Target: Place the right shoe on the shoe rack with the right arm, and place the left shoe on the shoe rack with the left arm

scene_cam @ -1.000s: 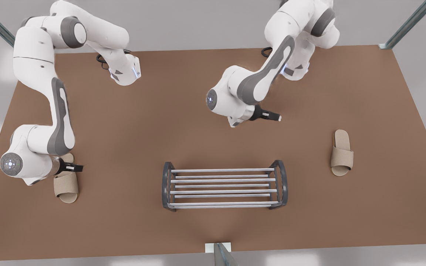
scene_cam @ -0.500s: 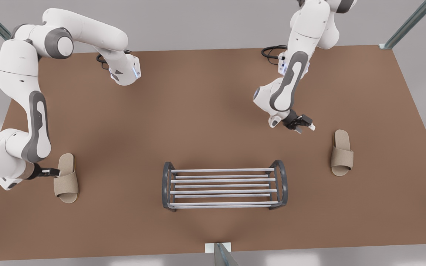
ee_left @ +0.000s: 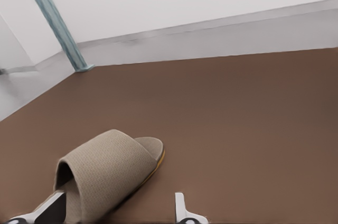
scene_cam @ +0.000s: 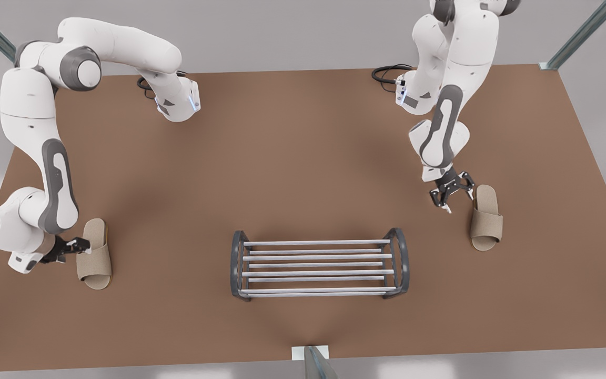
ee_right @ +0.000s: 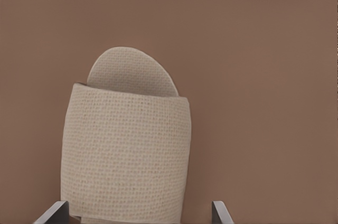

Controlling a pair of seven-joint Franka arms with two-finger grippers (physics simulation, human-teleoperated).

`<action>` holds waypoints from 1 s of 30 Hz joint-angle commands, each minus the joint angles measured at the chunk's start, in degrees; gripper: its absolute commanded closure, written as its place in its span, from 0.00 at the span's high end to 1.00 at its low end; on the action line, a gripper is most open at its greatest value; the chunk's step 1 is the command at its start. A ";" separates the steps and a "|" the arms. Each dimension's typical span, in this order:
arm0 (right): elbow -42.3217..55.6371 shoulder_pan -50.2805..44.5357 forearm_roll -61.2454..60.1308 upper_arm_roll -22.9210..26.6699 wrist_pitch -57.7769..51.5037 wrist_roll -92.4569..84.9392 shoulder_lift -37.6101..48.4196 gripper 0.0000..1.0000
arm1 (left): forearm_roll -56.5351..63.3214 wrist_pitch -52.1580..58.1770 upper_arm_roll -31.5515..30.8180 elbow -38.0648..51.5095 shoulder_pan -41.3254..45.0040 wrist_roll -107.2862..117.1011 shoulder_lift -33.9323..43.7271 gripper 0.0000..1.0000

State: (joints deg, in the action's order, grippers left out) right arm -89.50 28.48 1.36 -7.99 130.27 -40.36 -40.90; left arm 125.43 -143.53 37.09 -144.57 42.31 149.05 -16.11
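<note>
Left claw (scene_cam: 453,196) just arrived at left shoe (scene_cam: 486,218), fingers apart; right claw (scene_cam: 71,246) opened beside right shoe (scene_cam: 94,256); grasps next

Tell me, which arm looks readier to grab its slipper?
Probably the right: the right gripper, open, frames the right slipper squarely. The left gripper, also open, has the left slipper off-centre.
</note>
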 commanded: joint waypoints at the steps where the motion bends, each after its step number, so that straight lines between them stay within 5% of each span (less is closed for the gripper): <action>1: 0.12 0.08 -0.66 0.00 3.15 -18.35 -0.06 1.00 | 8.95 -8.34 0.18 0.08 -3.54 63.74 -1.03 1.00; 8: -4.01 1.13 -0.75 -0.09 0.95 -18.53 1.35 1.00 | 24.34 -8.43 0.00 7.99 -8.47 64.00 -9.91 1.00; 22: -5.07 0.52 -3.56 -0.09 11.76 -18.44 -0.32 1.00 | 24.60 -9.31 -2.36 13.70 -12.06 64.35 -15.89 1.00; 25: -5.07 0.43 -3.91 -0.09 13.16 -18.35 -1.46 1.00 | 24.51 -9.40 -4.30 14.67 -14.18 63.91 -15.89 0.86; 30: -5.24 0.61 -3.91 -0.09 12.02 -18.61 -0.93 1.00 | 24.51 -9.92 -4.30 14.85 -13.83 63.74 -15.71 0.86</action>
State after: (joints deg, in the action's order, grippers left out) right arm -94.76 29.09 -2.43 -8.10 141.81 -55.17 -41.97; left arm 149.99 -153.08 32.74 -129.76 28.45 166.00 -31.85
